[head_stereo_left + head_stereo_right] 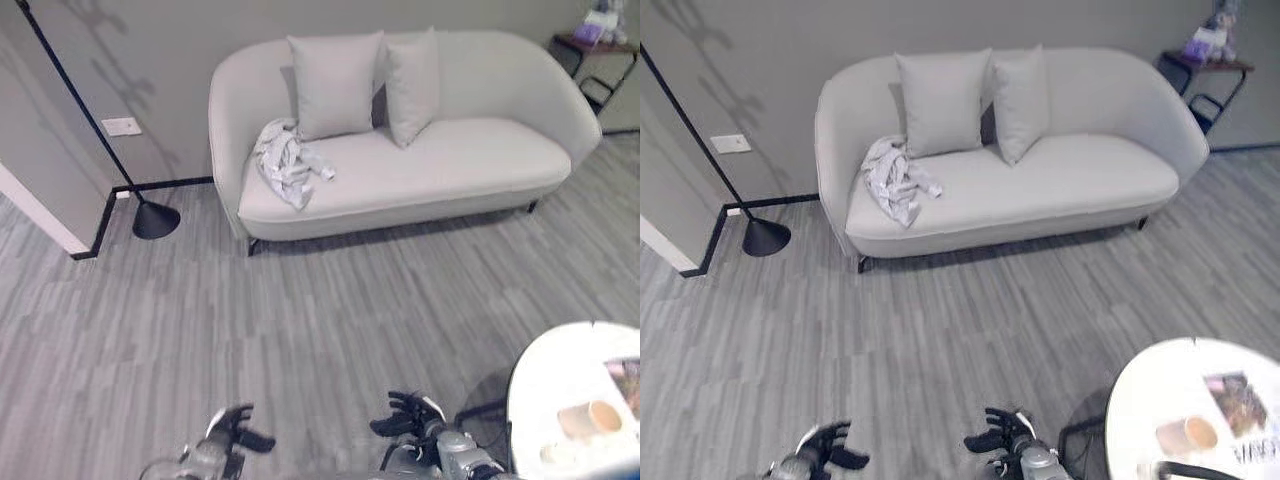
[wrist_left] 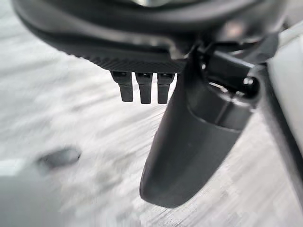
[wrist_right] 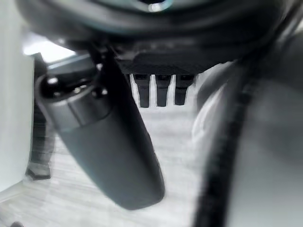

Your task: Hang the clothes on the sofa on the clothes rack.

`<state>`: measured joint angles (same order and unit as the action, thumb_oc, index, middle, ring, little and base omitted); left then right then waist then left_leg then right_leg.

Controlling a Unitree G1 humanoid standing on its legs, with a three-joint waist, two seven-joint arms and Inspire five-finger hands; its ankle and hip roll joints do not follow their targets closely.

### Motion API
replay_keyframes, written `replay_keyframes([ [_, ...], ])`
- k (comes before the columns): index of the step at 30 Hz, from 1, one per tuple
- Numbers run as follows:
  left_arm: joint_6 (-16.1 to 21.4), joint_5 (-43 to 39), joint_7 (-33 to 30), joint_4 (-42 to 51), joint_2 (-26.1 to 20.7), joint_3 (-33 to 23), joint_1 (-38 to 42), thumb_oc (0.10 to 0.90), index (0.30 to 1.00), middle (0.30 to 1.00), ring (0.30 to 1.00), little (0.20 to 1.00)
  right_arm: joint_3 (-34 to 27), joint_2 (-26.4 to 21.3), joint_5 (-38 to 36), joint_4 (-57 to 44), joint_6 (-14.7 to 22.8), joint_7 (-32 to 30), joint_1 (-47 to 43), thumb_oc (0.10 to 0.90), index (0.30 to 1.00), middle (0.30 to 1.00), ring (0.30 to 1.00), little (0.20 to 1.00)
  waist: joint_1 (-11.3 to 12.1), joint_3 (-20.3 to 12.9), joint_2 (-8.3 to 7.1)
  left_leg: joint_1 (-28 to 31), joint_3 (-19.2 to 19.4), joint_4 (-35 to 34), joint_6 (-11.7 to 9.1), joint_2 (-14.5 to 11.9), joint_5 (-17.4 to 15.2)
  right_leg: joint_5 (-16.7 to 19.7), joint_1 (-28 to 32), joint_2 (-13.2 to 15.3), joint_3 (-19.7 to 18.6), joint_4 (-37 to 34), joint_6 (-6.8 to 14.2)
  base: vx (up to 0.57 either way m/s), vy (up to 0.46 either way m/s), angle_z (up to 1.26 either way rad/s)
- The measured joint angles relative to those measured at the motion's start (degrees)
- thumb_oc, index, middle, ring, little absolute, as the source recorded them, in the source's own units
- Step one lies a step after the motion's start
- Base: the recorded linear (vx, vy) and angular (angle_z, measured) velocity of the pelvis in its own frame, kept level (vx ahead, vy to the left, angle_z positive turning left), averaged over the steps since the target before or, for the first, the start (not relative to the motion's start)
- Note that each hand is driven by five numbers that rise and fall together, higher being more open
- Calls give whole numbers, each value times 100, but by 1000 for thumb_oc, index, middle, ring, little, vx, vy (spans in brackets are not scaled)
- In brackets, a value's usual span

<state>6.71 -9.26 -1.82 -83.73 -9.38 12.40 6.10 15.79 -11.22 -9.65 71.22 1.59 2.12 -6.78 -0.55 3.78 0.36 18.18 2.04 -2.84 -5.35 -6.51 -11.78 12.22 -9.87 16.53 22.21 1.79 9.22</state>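
A crumpled light grey garment (image 1: 289, 162) lies on the left end of the seat of a pale curved sofa (image 1: 470, 165), partly draped against the sofa's left arm and just beside the left one of two matching cushions (image 1: 336, 84) that lean on the backrest. A black floor lamp (image 1: 152, 217) stands on the grey plank floor (image 1: 300, 320) to the sofa's left, its pole slanting up along the wall. A dark side table (image 1: 598, 48) stands past the sofa's right end. A round white table (image 1: 545, 395) carrying a cup (image 1: 603, 416) sits near the robot's right. The left hand (image 1: 232, 427) and right hand (image 1: 412, 415) hang low, well apart from the garment, fingers relaxed and straight, holding nothing.
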Motion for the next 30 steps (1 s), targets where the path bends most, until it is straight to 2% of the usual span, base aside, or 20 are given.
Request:
replay_keyframes([
  [1,56,0,41,24,6,-164,-277,800,900,900,900,900,19,-148,17,103,-43,19,-67,800,900,900,900,900,108,-63,122,-200,213,385,-483,-322,468,-308,63,-206,112,218,-257,601,-387,43],
  [3,40,-410,87,38,-10,-738,-344,800,900,900,900,900,76,-294,23,44,-96,28,-38,800,900,900,900,900,196,-98,134,-857,-27,1731,-725,-569,773,-453,543,-544,479,-264,-395,629,-441,37],
  [5,62,-606,53,243,-83,-834,-316,800,900,900,900,900,176,-374,22,-97,-165,9,-33,800,900,900,900,900,438,-95,134,-1650,10,3456,-670,-975,1187,-585,902,-893,549,-533,-653,273,-272,-4],
  [6,86,-631,65,600,-101,-836,-291,800,900,900,900,900,202,-457,19,-227,-123,-96,-182,800,900,900,900,900,700,-83,84,-2240,143,4519,-498,-1256,1363,-856,1143,-1118,497,-584,-990,282,-300,-18],
  [7,51,-599,55,709,-101,-755,-190,800,900,900,900,900,228,-533,19,-266,-118,-136,-336,800,900,900,900,900,682,-27,7,-2739,399,5117,-230,-1384,1670,-997,1280,-1134,542,-581,-1000,290,-220,-15],
  [8,55,-591,53,743,-96,-631,-108,800,900,900,900,900,225,-545,20,-258,-93,-175,-465,800,900,900,900,900,678,4,-53,-2974,627,5401,-180,-1474,1560,-993,1362,-1132,577,-584,-984,395,-67,0],
  [10,84,-586,-36,1123,-206,-503,-60,800,900,900,900,900,320,-624,18,-406,-100,-399,-842,800,900,900,900,900,764,101,-278,-3514,1026,5122,-187,-1449,1284,-1180,1584,-1075,570,-686,-997,295,25,-11],
  [11,95,-566,-34,1290,-299,-298,41,800,900,900,900,900,394,-756,19,-764,-87,-487,-928,800,900,900,900,900,777,163,-390,-3762,1288,4344,-126,-1322,1017,-1237,1651,-1023,619,-715,-859,302,50,-2],
  [13,186,-602,-43,1384,-283,-360,34,800,900,900,900,900,401,-889,20,-1168,41,-531,-1044,800,900,900,900,900,876,256,-416,-4021,1651,3113,-31,-1127,1123,-1258,1783,-1013,699,-716,-847,390,79,-10],
  [15,171,-604,-89,1318,-269,-433,46,800,900,900,900,900,450,-995,25,-1460,72,-518,-1023,800,900,900,900,900,790,247,-376,-3981,1978,1834,225,-650,1626,-1533,2026,-1002,830,-707,-500,320,92,5],
  [16,185,-627,-82,1219,-222,-461,-44,800,900,900,900,900,513,-953,43,-1526,99,-511,-1007,800,900,900,900,900,814,213,-318,-4053,1886,1674,350,-511,1791,-1600,2201,-1005,853,-708,-534,340,78,-21],
  [17,210,-646,-47,1031,-167,-618,-194,800,900,900,900,900,697,-868,123,-1512,69,-529,-928,800,900,900,900,900,1012,56,-226,-3507,1341,417,563,18,2401,-1889,2415,-1016,666,-749,-212,340,80,-24],
  [18,186,-686,-69,920,-246,-721,-136,800,900,900,900,900,784,-648,208,-1515,74,-553,-951,800,900,900,900,900,1039,77,-467,-3325,1244,128,544,199,2365,-1997,2379,-960,565,-739,-248,340,68,-27],
  [20,164,-769,-81,821,-371,-873,-7,800,900,900,900,900,895,-361,255,-1524,136,-461,-1131,800,900,900,900,900,1200,216,-582,-3333,1184,163,556,151,2465,-2063,2201,-1291,387,-745,-365,333,78,14],
  [22,153,-849,-76,708,-361,-1074,68,800,900,900,900,900,925,-195,251,-1517,145,-472,-1278,800,900,900,900,900,1329,445,-552,-3191,1161,366,590,179,2305,-2038,2160,-1385,273,-748,-381,581,162,12],
  [23,159,-853,-56,523,-452,-1260,-122,800,900,900,900,900,1016,-16,254,-1547,233,-386,-1247,800,900,900,900,900,1529,576,-667,-3078,1196,1081,494,235,1663,-1757,2375,-1383,352,-755,-467,524,180,-14],
  [25,113,-845,-64,412,-658,-1321,-319,800,900,900,900,900,1062,195,252,-1481,269,-318,-1288,800,900,900,900,900,1733,575,-819,-3444,1329,2228,278,5,989,-1883,2584,-1350,54,-719,-555,440,275,-26],
  [26,45,-832,-62,339,-723,-1318,-356,800,900,900,900,900,1059,198,251,-1483,276,-279,-1285,800,900,900,900,900,1757,561,-875,-3460,1444,2184,344,38,910,-2087,2616,-1307,22,-719,-562,394,312,1],
  [27,-109,-811,-101,268,-811,-1290,-399,800,900,900,900,900,923,239,245,-1421,271,-247,-1210,800,900,900,900,900,1706,609,-1140,-3473,1493,2217,545,129,755,-2308,2639,-1196,103,-589,-486,448,468,20],
  [30,-140,-798,-89,307,-740,-1249,-575,800,900,900,900,900,828,161,247,-1365,207,-231,-965,800,900,900,900,900,1739,583,-1210,-3208,1580,1952,580,89,862,-2131,2383,-1188,75,15,-422,262,353,-6],
])
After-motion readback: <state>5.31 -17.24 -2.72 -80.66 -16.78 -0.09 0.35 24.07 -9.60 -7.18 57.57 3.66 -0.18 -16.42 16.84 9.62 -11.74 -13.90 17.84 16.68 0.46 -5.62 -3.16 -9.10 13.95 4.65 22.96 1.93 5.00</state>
